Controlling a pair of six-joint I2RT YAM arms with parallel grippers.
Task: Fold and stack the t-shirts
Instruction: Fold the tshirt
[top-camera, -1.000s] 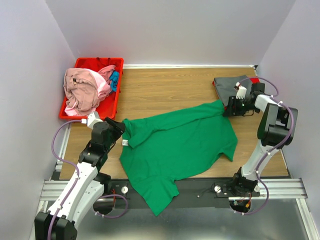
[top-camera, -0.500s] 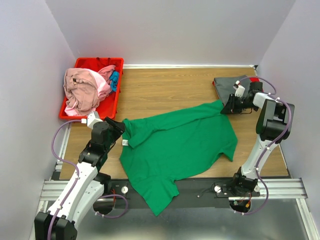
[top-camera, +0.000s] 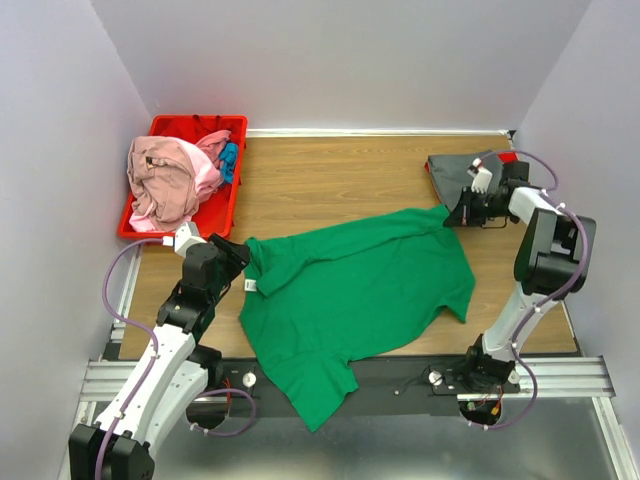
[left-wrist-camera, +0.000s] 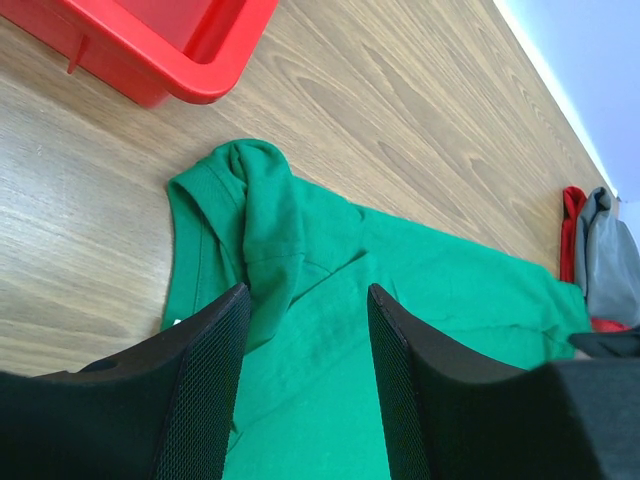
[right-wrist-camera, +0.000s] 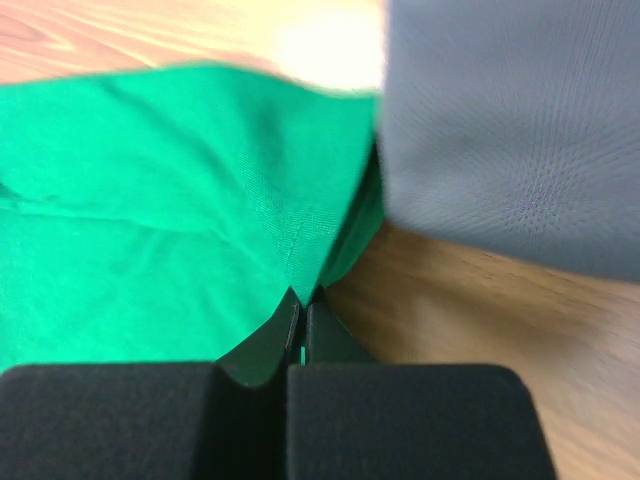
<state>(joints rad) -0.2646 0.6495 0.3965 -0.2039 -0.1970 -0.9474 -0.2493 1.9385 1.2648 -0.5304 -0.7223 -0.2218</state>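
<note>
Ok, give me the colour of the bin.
The bin is red, clearest in the top external view.

**What the views hide or cut off**

In the right wrist view the dark grey shirt (right-wrist-camera: 500, 130) at 2 o'clock is blurred and is cut by the top and right edges. The green shirt (right-wrist-camera: 150, 200) runs out of the picture at 9 o'clock. The right gripper (right-wrist-camera: 302, 305) has its tips closed on the green cloth, so the pads are hidden.

In the left wrist view the left gripper (left-wrist-camera: 305, 380) is cut at 6 o'clock and the red bin (left-wrist-camera: 170, 40) at 12 o'clock.

From above, the blue shirt (top-camera: 229, 160) at 10 o'clock lies mostly under the pink shirt (top-camera: 165, 180).
</note>
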